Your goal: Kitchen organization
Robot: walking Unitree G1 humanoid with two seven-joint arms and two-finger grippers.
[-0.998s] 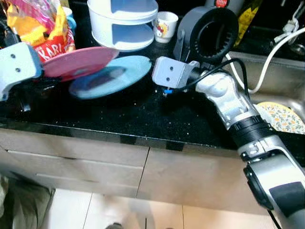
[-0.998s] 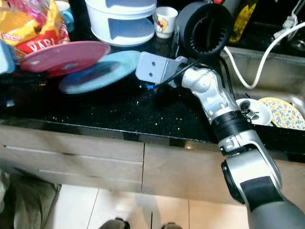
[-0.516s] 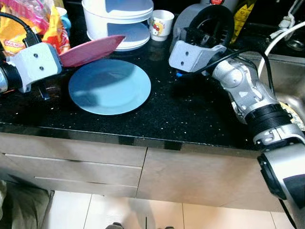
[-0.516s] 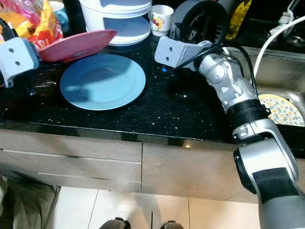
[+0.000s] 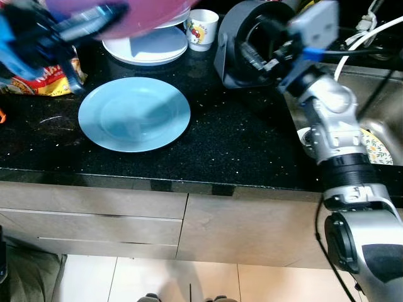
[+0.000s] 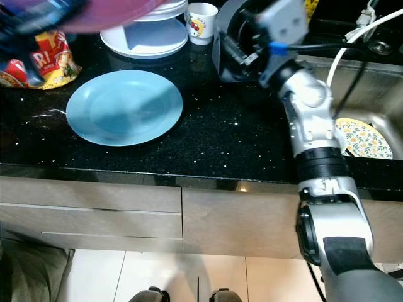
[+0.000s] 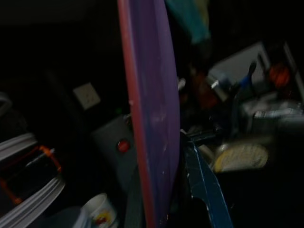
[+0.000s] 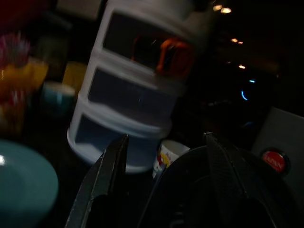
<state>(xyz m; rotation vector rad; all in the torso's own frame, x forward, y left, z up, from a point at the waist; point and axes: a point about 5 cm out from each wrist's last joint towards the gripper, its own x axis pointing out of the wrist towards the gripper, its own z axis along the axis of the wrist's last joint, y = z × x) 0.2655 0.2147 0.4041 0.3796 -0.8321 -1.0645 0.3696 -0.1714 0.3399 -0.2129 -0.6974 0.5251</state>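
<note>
Head views are evenly lit and mostly sharp, with small glints speckling the glossy black desk point(image 5: 239, 145). Motion blur smears the raised pink plate point(image 5: 119, 11) at the upper left corner. Both wrist views are very dark, grainy and soft.

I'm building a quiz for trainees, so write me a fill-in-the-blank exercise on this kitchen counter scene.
1. The plate lying flat on the black counter is ____ in colour.
2. The left gripper is shut on a ____ plate.
3. The small white cup stands between the white tiered rack and the ____ round appliance.
4. The patterned yellow plate lies in the ____.

Missing words: blue; pink; black; sink
</note>
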